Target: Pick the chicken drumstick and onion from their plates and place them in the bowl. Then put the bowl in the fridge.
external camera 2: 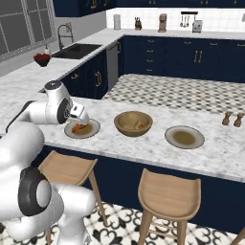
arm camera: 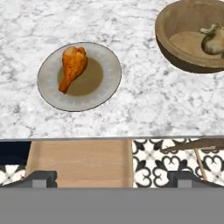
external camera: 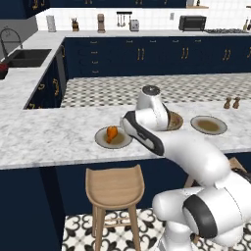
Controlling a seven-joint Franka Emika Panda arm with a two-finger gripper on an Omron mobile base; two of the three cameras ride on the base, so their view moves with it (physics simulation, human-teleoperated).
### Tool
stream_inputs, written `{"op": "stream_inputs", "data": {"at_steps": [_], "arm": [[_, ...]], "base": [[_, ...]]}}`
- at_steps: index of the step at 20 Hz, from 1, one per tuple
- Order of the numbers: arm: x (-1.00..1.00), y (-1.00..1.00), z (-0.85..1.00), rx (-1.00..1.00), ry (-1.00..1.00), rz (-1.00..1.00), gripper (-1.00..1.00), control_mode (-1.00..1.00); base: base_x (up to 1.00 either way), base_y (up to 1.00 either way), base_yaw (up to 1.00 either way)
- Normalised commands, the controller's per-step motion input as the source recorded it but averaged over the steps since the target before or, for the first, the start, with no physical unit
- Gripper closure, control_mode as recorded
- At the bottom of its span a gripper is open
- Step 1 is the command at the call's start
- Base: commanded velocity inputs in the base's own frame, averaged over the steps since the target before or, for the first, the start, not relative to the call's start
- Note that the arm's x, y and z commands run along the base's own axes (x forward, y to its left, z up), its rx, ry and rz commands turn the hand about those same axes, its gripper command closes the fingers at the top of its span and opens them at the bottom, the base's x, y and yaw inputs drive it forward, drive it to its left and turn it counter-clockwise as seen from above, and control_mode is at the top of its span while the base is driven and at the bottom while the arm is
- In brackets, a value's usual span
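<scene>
The orange-brown chicken drumstick (arm camera: 72,65) lies on the left half of a grey-beige plate (arm camera: 111,65), thick end away from the counter's front edge. My gripper (arm camera: 112,177) hovers open above the counter edge on the near side of that plate, with nothing between its fingers. In the right base view the gripper (external camera 2: 82,119) hangs just over the drumstick (external camera 2: 79,127). The wooden bowl (external camera 2: 133,123) stands to the right of it and the pale onion (arm camera: 213,41) rests inside. The second plate (external camera 2: 184,137) is bare. The fridge is out of view.
Wooden stools (external camera: 114,188) stand under the counter's front edge below the plates. Two small brown shakers (external camera 2: 232,119) sit at the far right of the counter. A sink (external camera 2: 76,50) lies on the far left counter.
</scene>
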Motion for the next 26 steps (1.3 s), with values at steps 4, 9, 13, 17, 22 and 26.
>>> {"op": "stream_inputs", "data": {"at_steps": [4, 9, 13, 17, 22, 26], "arm": [[0.82, 0.32, -0.51, 0.02, 0.03, 0.00, -1.00, -1.00], [0.86, 0.27, -0.41, 0.01, 0.05, 0.00, -1.00, -1.00], [0.61, 0.34, -0.30, 0.00, 0.00, -0.01, -1.00, -1.00], [0.40, 0.19, -0.23, 0.00, 0.00, -0.03, -1.00, -1.00], [0.27, 0.08, -0.34, 0.00, 0.00, -0.03, -1.00, -1.00], [0.27, 0.13, -0.24, 0.00, 0.00, -0.04, -1.00, -1.00]], "base": [[0.00, 0.00, 0.00], [0.00, 0.00, 0.00], [0.00, 0.00, 0.00], [0.00, 0.00, 0.00], [0.00, 0.00, 0.00], [0.00, 0.00, 0.00]]}}
